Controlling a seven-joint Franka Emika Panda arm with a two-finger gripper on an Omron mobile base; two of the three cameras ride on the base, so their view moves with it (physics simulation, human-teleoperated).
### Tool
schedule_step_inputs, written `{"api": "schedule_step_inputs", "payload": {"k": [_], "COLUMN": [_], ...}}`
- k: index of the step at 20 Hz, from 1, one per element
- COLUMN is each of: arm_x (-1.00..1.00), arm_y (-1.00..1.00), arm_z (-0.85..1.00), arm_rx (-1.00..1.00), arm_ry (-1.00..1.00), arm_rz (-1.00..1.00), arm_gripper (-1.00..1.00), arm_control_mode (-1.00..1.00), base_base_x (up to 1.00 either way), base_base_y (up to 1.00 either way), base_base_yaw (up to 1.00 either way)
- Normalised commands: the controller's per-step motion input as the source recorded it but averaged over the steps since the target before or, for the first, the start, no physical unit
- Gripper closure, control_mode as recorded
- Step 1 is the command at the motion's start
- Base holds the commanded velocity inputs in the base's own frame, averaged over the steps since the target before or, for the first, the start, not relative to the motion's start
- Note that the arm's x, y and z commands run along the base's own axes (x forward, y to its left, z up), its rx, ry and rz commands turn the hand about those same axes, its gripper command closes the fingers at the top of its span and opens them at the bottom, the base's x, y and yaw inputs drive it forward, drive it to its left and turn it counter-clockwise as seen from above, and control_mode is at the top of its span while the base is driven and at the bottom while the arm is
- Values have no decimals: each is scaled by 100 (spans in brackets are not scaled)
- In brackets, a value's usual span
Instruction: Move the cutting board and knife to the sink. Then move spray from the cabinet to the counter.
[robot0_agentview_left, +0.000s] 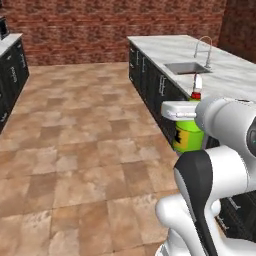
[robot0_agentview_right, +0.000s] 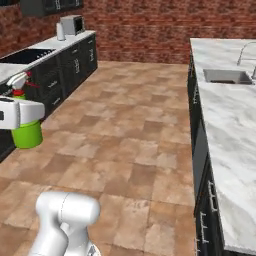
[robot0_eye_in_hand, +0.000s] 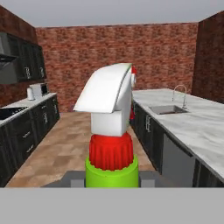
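The claw (robot0_agentview_left: 186, 111) is closed around a green spray bottle (robot0_agentview_left: 188, 134), holding it upright in the air above the tiled floor (robot0_agentview_left: 85, 150), away from the dark drawer fronts of the white marble desk (robot0_agentview_left: 235, 75). From the hand camera, the bottle's green shoulder, red neck and white trigger nozzle (robot0_eye_in_hand: 107, 94) stand close in front. In the right base view the bottle (robot0_agentview_right: 26, 134) hangs at the left edge, its green body below the white hand. Farther along the desk lies the grey steel sink (robot0_agentview_left: 186, 67) with its arched faucet (robot0_agentview_left: 204, 50). Across the floor, a second run of dark cabinets (robot0_agentview_right: 65, 62) lines the brick wall (robot0_agentview_right: 150, 25).
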Motion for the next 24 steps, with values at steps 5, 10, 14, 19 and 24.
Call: {"api": "schedule_step_inputs", "payload": {"k": [5, 10, 14, 19, 24], "arm_x": [0, 0, 0, 0, 0], "arm_y": [0, 0, 0, 0, 0], "arm_z": [0, 0, 0, 0, 0], "arm_rx": [0, 0, 0, 0, 0], "arm_ry": [0, 0, 0, 0, 0], "arm_rz": [0, 0, 0, 0, 0], "arm_gripper": [100, 100, 100, 100, 100], "arm_control_mode": [100, 100, 100, 100, 100], "base_base_x": [100, 100, 100, 100, 86], "base_base_y": [72, 80, 86, 89, 85], "base_base_yaw": [-79, -78, -76, -76, -79]}}
